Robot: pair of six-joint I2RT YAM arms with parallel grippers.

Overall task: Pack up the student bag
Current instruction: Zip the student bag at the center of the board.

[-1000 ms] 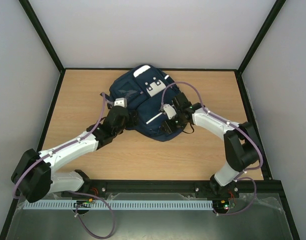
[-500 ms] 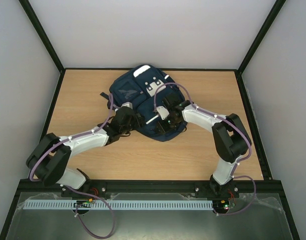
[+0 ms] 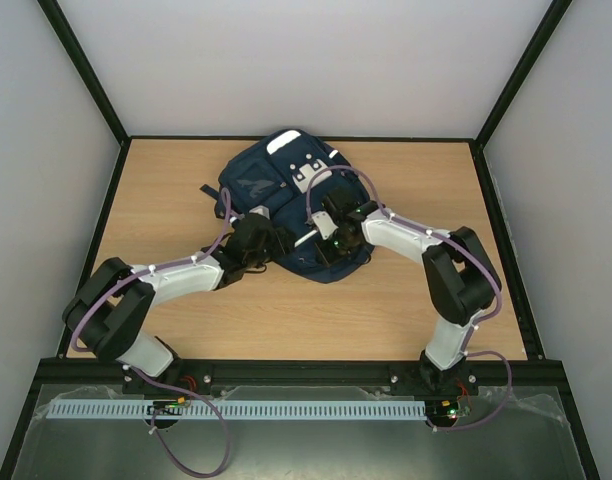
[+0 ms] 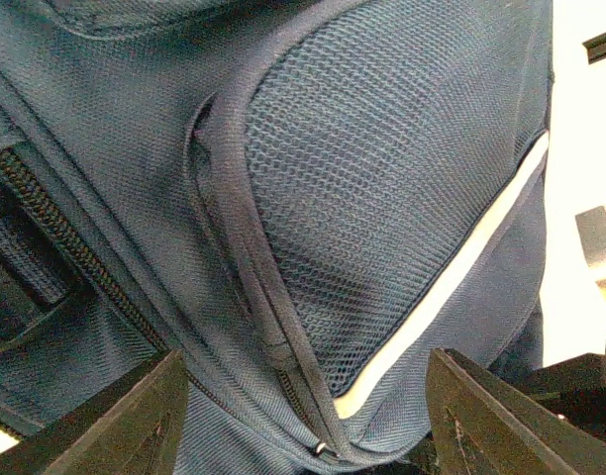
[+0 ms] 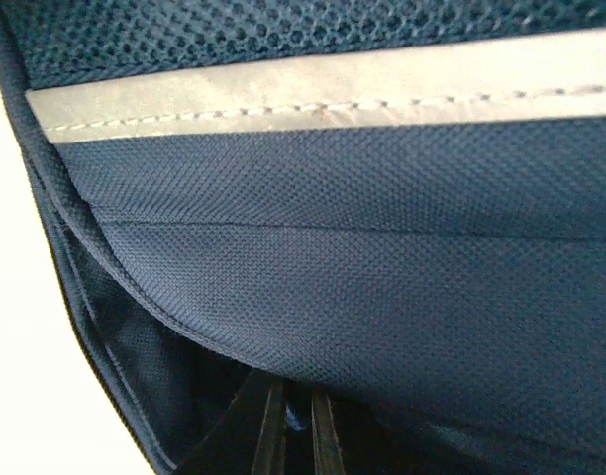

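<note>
Student bag (image 3: 281, 195) lies flat, front up, at far-centre of the table (image 3: 416, 300), btwn my two arms. My L gripper (image 4: 305, 381) is spread wide, fingers (image 4: 125, 421) either side of the bag's mesh pocket (image 4: 382, 198), a zip (image 4: 65, 242) running just beside it; nothing clamped. My R gripper (image 5: 295, 430) sits at the bag's near-right part, below the white stripe (image 5: 323, 94), jaws squeezed together w/ only a sliver btwn them. Can't tell if any navy cloth is pinched; fabric drapes over the tips.
</note>
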